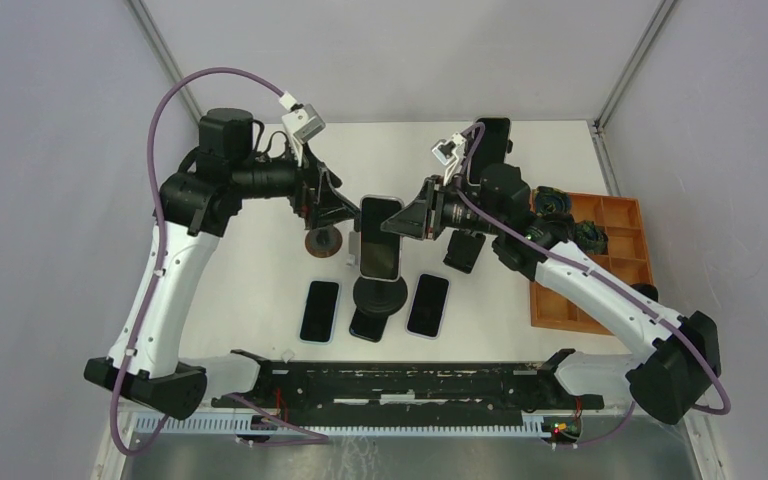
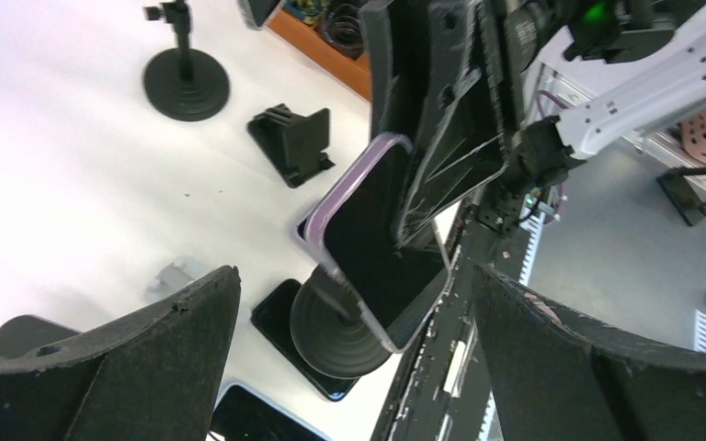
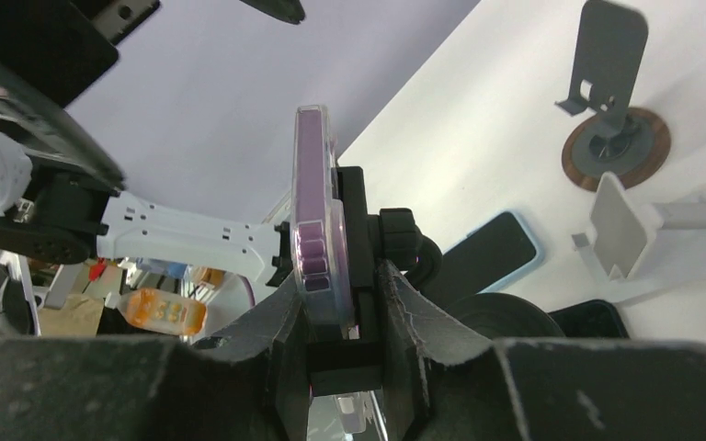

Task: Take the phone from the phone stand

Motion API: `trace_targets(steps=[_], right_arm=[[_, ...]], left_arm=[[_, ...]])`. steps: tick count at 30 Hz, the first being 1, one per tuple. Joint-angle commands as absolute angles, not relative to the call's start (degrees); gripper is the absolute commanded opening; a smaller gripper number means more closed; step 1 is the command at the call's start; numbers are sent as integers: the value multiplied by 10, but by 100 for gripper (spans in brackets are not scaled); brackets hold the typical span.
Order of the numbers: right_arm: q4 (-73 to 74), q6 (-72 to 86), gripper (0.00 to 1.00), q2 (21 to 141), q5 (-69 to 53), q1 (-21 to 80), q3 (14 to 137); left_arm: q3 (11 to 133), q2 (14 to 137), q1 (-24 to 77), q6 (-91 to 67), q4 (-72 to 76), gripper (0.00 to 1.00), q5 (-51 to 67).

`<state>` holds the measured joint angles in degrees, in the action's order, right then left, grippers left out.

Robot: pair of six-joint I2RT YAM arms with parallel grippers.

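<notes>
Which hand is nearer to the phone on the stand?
Right. The right hand is clamped on the phone where it sits in the phone stand; the left hand hangs open beside it, not touching.

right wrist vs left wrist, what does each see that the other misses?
Right wrist only: the phone edge-on, with the black holder at its back. Left wrist only: the phone's dark screen, the left claw wide open, a black wedge stand. Both: the right claw gripping the phone, the stand's round base, flat phones.
</notes>
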<state>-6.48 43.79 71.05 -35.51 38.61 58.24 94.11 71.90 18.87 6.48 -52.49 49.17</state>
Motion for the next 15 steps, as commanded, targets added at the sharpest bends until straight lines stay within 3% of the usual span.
trace_targets(steps=[1,15], right_arm=[[-132,475,0,688,-362,379,663],[-299,589,0,688,-382,378,613]], left_arm=[[932,685,168,62,-485,100,473],[777,595,163,143,-423,100,528]])
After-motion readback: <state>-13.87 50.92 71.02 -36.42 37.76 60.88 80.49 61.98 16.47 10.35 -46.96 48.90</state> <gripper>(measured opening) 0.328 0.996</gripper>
